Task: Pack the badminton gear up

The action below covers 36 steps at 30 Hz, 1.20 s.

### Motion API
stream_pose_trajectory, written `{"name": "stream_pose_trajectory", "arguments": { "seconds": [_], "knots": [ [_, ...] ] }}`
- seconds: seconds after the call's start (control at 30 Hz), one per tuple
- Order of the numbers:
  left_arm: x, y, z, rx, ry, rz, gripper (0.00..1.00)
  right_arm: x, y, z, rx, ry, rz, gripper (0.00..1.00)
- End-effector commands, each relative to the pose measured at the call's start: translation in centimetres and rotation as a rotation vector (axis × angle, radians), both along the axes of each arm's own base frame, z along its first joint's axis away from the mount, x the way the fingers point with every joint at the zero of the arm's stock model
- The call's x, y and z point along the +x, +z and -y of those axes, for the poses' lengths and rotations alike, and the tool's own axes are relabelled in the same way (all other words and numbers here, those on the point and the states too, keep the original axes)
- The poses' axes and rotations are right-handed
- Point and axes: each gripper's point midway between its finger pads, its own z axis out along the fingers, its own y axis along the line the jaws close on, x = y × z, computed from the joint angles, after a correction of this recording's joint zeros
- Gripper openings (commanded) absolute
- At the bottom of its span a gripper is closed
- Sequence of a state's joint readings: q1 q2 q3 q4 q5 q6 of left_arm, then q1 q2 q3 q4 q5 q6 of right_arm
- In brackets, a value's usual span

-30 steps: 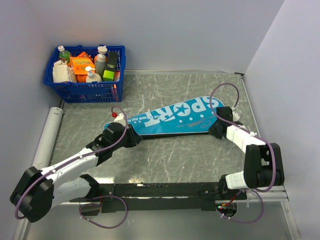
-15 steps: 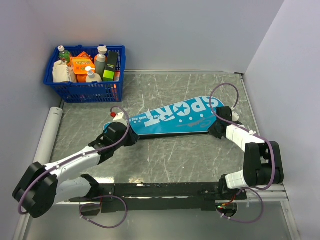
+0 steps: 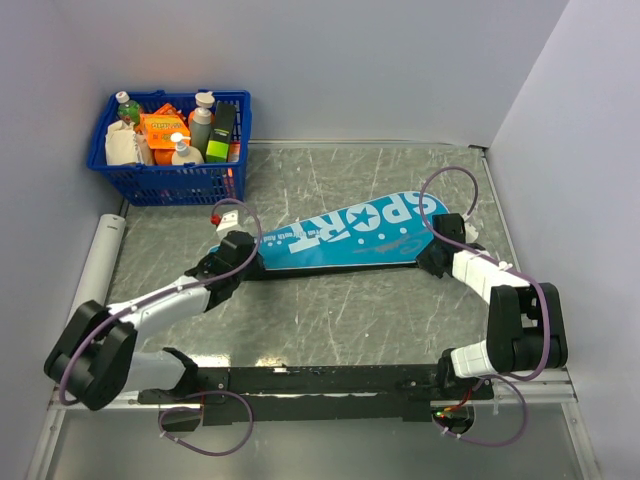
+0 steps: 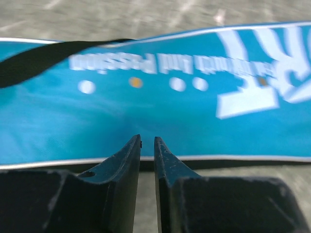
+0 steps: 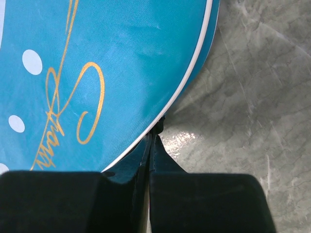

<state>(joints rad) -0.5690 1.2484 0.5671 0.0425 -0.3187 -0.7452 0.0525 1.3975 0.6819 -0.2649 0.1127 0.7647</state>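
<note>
The long teal bag (image 3: 350, 232) printed "SPORT" lies slantwise on the grey table, flat. My left gripper (image 3: 250, 262) sits at its narrow left end. In the left wrist view its jaws (image 4: 147, 141) stand a narrow slit apart at the bag (image 4: 194, 111) edge, with nothing between them. A black strap (image 4: 39, 60) crosses the bag's top left. My right gripper (image 3: 432, 262) is at the wide right end. In the right wrist view that gripper (image 5: 154, 132) is shut, pinching a thin dark bit of the bag (image 5: 121, 63) rim beside the white piping.
A blue basket (image 3: 170, 182) full of bottles and packets stands in the back left corner. A white tube (image 3: 98, 270) lies along the left wall. Walls close in at the left, back and right. The arms' black base rail (image 3: 320, 380) runs along the near edge.
My left arm has swung so its gripper slid up and left toward the bag's narrow end. The right arm and the bag have stayed put.
</note>
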Motion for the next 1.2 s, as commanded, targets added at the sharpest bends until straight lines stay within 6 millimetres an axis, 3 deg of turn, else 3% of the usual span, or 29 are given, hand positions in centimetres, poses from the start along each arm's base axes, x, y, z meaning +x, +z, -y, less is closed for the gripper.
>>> {"name": "stream_pose_trajectory", "arguments": {
  "seconds": [0.0,0.1,0.2,0.27,0.5,0.73,0.87,1.0,1.1,1.17],
  "knots": [
    [1.8,-0.6,-1.6,0.022,0.083,0.022,0.22,1.0,0.5,-0.2,0.025,-0.002,0.054,0.0],
    [2.4,-1.8,-1.5,0.032,0.08,-0.009,0.22,1.1,0.5,-0.2,0.022,0.003,0.056,0.0],
    [2.4,-4.8,-1.2,0.069,0.063,-0.093,0.21,1.1,0.6,-0.3,0.022,0.011,0.057,0.0],
    [2.5,-5.7,-0.8,0.068,0.047,-0.12,0.19,1.3,0.6,-0.6,0.034,0.021,0.063,0.0],
    [1.2,-9.3,0.2,0.059,-0.014,-0.227,0.12,1.9,-0.1,-2.8,0.102,0.072,0.06,0.0],
    [0.7,-10.1,0.6,0.049,-0.037,-0.249,0.09,3.8,0.5,-8.6,0.136,0.183,0.072,0.0],
    [0.7,-10.1,0.6,0.05,-0.042,-0.25,0.08,4.8,1.7,-13.1,0.16,0.268,0.098,0.0],
    [0.5,-10.1,0.6,0.05,-0.049,-0.253,0.08,6.2,3.3,-16.1,0.169,0.311,0.129,0.0],
    [0.6,-9.9,0.7,0.052,-0.054,-0.248,0.08,6.1,3.3,-16.3,0.156,0.308,0.118,0.0],
    [0.6,-9.9,0.7,0.05,-0.055,-0.246,0.08,5.6,3.2,-15.2,0.126,0.288,0.1,0.0]
  ]
}}
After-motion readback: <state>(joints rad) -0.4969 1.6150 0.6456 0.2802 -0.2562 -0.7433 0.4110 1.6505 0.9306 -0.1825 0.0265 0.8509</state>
